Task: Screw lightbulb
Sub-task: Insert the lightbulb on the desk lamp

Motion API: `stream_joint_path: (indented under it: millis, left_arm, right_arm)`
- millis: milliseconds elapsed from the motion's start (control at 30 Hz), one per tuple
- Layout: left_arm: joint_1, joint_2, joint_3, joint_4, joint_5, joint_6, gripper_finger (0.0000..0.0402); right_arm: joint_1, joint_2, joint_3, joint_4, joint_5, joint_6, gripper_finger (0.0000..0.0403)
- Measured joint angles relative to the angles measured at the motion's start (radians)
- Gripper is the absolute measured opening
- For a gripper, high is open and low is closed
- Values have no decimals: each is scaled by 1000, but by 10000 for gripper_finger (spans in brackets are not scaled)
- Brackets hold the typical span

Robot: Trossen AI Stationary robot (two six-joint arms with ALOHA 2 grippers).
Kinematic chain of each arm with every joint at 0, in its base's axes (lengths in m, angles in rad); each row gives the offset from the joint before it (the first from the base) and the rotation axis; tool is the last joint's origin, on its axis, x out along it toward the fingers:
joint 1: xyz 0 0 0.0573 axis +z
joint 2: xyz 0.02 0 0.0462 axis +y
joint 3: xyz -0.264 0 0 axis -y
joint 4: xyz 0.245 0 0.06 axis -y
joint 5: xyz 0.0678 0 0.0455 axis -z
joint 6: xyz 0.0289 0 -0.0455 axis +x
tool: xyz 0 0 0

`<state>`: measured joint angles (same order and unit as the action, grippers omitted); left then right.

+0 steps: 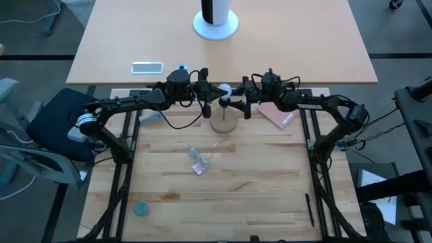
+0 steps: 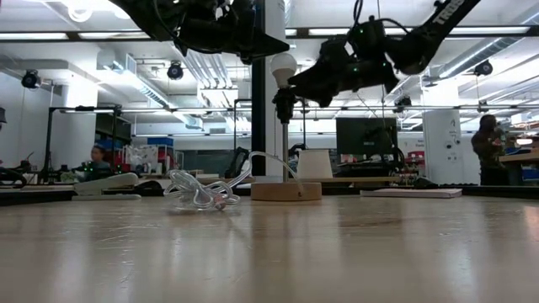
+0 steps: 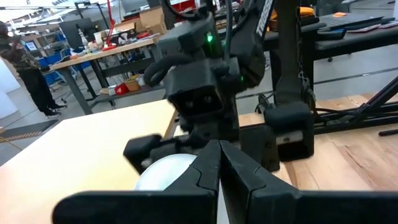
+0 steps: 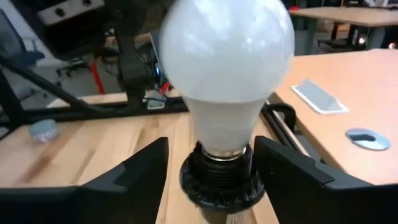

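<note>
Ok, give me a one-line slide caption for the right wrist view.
The lightbulb sits in the black socket, with the right claw open around the socket, fingers either side.

**Four cameras around one bulb**

The high view looks straight down on the whole pale wooden table (image 1: 256, 182). The low view sits at tabletop level, facing across it into the room. Each wrist view looks along its own arm, very close to the frosted white pear-shaped lightbulb (image 4: 227, 74). All four views share that lightbulb; the right wrist view is nearest it.
</note>
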<state>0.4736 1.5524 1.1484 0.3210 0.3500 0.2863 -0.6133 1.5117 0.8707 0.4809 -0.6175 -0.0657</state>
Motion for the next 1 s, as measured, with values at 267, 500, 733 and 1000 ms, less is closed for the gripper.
stream_joint_path:
  millis: [267, 500, 733, 1000]
  left_arm:
    - [0, 0, 0, 0, 0, 0, 0]
    - [0, 0, 0, 0, 0, 0, 0]
    - [0, 0, -1, 3, 0, 16, 0]
    - [0, 1, -1, 10, 0, 18, 0]
  right_arm:
    - [0, -109, 0, -141, 193, -101, 203]
    - [-10, -82, 8, -128, 355, -134, 154]
    - [-9, -37, 49, -79, 284, -154, 85]
    - [-4, -23, 68, -82, 144, -154, 13]
